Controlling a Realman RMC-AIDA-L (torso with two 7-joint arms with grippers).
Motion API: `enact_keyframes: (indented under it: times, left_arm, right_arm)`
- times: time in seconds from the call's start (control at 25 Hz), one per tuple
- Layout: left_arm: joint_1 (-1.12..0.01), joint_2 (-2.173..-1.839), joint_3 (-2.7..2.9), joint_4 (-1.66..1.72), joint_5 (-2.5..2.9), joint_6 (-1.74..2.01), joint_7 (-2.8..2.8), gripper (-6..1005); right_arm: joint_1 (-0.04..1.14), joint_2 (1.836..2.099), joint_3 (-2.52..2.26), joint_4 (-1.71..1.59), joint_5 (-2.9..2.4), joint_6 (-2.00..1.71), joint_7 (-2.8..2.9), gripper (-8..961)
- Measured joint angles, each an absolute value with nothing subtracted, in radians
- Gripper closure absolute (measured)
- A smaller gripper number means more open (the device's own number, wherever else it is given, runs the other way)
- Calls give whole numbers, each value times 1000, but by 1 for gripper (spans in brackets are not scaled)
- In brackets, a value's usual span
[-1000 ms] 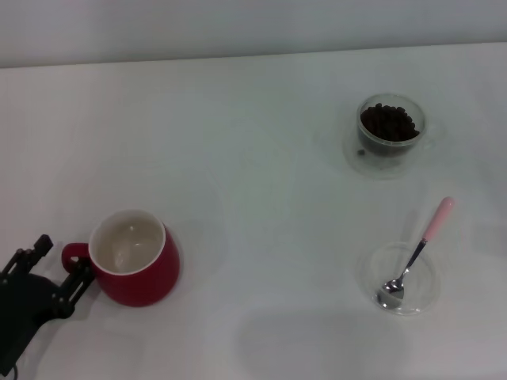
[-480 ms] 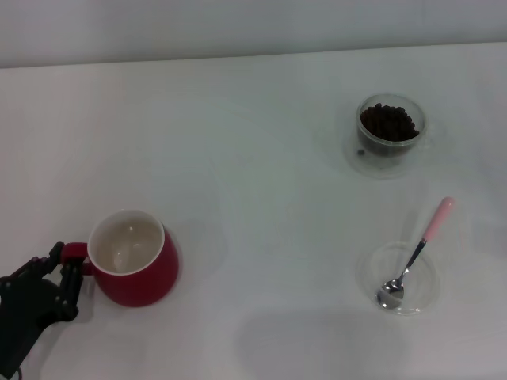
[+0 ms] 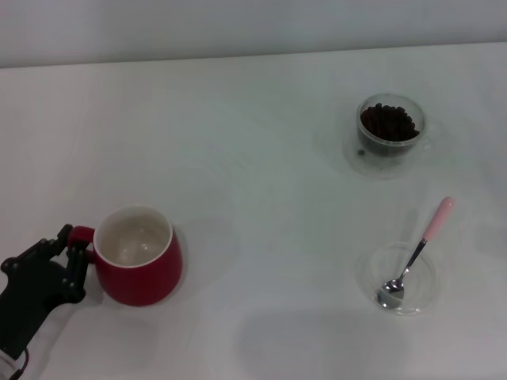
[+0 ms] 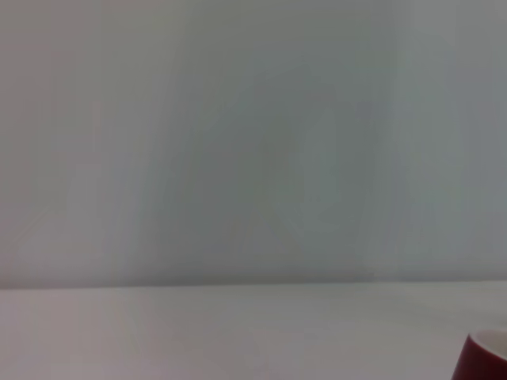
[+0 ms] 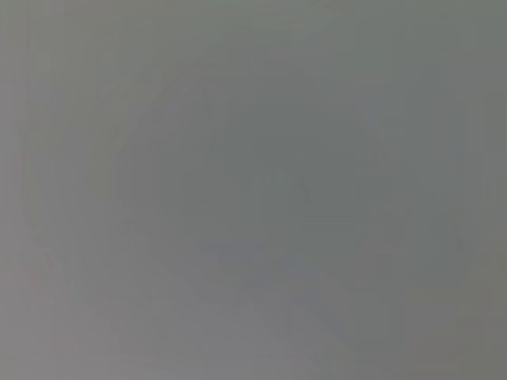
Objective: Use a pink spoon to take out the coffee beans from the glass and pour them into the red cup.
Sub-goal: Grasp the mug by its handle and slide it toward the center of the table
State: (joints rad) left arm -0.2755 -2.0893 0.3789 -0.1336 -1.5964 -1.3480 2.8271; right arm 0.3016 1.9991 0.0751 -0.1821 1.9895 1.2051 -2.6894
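Observation:
The red cup [image 3: 146, 269] stands at the near left of the white table, its cream inside empty; a sliver of it also shows in the left wrist view [image 4: 485, 358]. My left gripper [image 3: 73, 252] is shut on the cup's small loop handle [image 3: 81, 235]. The glass [image 3: 390, 131] with the coffee beans [image 3: 387, 122] stands at the far right. The pink spoon [image 3: 421, 244] lies nearer on the right, with its metal bowl in a shallow clear dish [image 3: 428, 291] and its pink handle pointing away over the rim. My right gripper is out of view.
The white table [image 3: 261, 182] stretches between the cup and the glass. Its far edge meets a pale wall [image 3: 253, 24]. The right wrist view shows only plain grey.
My left gripper went from open beside the cup's handle to closed on it. The red cup has shifted a little to the right and away from me.

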Motion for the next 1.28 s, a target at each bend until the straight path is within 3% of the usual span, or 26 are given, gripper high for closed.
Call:
enact_keyframes:
  times: [1.28]
  left_arm:
    - [-536,-2089,386,-131,-1424,-1138,2827,858]
  right_arm:
    - [306,2001,77,-157,1990,1214,-2686,100]
